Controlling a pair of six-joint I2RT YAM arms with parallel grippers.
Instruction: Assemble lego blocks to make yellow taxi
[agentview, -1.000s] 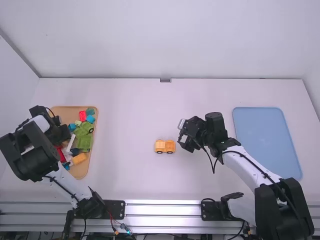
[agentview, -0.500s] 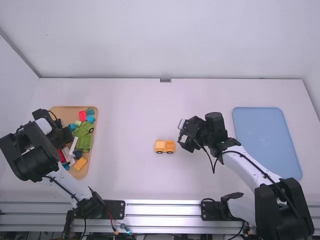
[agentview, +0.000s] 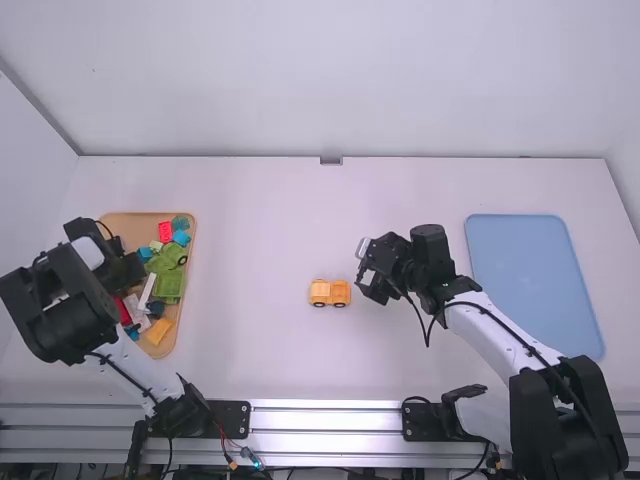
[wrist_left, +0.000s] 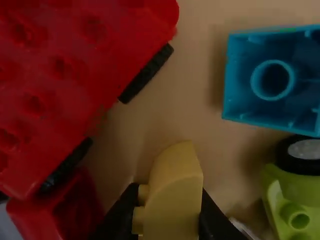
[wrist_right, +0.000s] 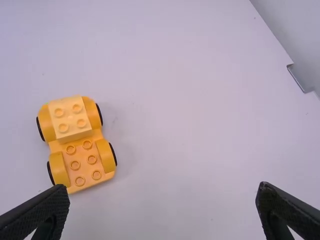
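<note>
From where I stand, the yellow car (agentview: 329, 292) sits on the white table (agentview: 280, 220), between the tan tray (agentview: 130, 224) and the right gripper (agentview: 366, 272). It has four dark wheels, and one square block (wrist_right: 70, 118) is pressed onto one end; studs show on the other. The right gripper's fingers are spread wide, well apart from each other, and it hangs just beside the car. The left gripper (agentview: 128, 270) is over the tan tray, its fingers pinching a yellow block (wrist_left: 175, 195) with a curved top. Near that block are a red wheeled piece (wrist_left: 60, 70), a teal block (wrist_left: 250, 102) and a green wheeled piece (wrist_left: 295, 200). I cannot tell whether the pinched block touches the tray.
</note>
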